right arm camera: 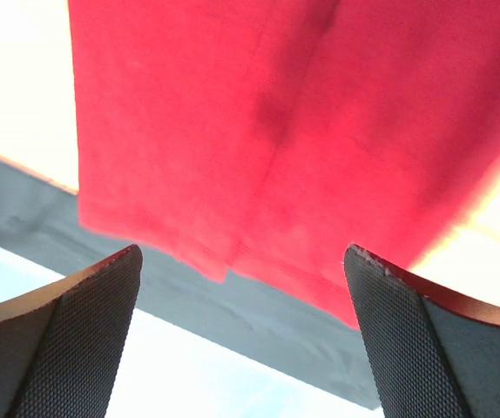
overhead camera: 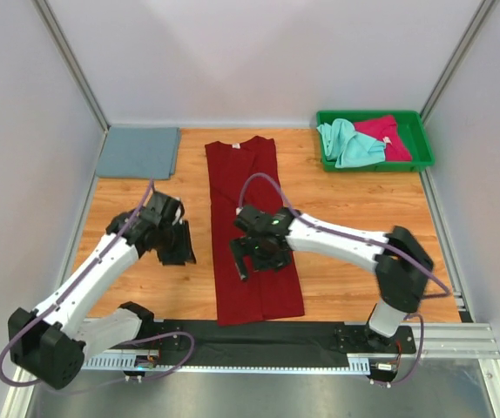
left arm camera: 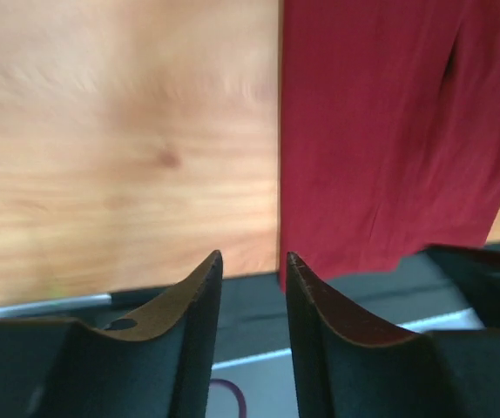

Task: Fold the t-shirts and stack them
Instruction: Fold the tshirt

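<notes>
Right gripper (right arm camera: 241,261) spread wide, empty, over near half of dark red t-shirt (overhead camera: 254,178), a long strip down the middle of the table (overhead camera: 354,200), reaching its near edge. Left gripper (left arm camera: 254,261) half-spread, empty, beside the shirt's left edge. Risk: pinching only the top layer; side folds slide open on lifting.

bright even light, overexposed right wrist view

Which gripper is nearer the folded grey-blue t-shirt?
Left. The left gripper hangs in front of the grey-blue t-shirt; the right gripper, farther, is above the dark red t-shirt.
</notes>
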Tool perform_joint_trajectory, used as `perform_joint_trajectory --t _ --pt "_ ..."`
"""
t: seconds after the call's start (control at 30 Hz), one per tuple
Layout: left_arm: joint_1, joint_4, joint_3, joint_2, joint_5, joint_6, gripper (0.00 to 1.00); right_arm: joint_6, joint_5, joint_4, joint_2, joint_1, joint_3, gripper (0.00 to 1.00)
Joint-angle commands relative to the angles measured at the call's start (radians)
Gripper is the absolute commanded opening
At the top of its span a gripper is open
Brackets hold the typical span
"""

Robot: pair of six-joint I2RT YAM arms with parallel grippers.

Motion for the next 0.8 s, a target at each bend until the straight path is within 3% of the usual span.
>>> perform_joint_trajectory --t 0.0,0.07,0.1,0.13,0.2,0.23,0.33,0.43,0.53,0.77 --pt "-0.104 0.125 -0.132 -0.119 0.102 -0.187 0.4 -0.056 -0.04 0.0 -0.222 -0.114 -0.136 1.0" --pt "-0.15 0.182 -0.22 -0.141 0.088 -0.283 0.39 -0.078 -0.136 0.057 -0.367 -0.2 -0.25 1.0" --pt "-0.187 0.215 -0.278 -0.142 0.099 -0.315 0.38 -0.089 -0.252 0.117 -0.418 -0.309 -0.379 1.0" --pt "-0.201 0.284 -0.306 -0.138 0.123 -0.343 0.37 -0.101 -0.311 0.143 -0.461 -0.364 -0.435 0.95" --pt "-0.237 0.334 -0.364 -0.124 0.131 -0.417 0.34 -0.13 -0.414 0.178 -0.559 -0.493 -0.556 0.78" --pt "-0.282 0.341 -0.371 -0.115 0.107 -0.434 0.34 -0.138 -0.429 0.18 -0.579 -0.51 -0.584 0.59" --pt "-0.334 0.34 -0.388 -0.083 0.061 -0.497 0.35 -0.159 -0.506 0.206 -0.578 -0.518 -0.64 0.57" --pt "-0.406 0.374 -0.41 -0.048 0.047 -0.558 0.38 -0.113 -0.476 0.176 -0.534 -0.523 -0.638 0.58" --pt "-0.474 0.381 -0.418 0.005 0.034 -0.627 0.37 -0.038 -0.502 0.237 -0.535 -0.531 -0.686 0.49" --pt "-0.555 0.331 -0.414 0.045 -0.03 -0.71 0.36 0.017 -0.497 0.327 -0.55 -0.531 -0.802 0.44"
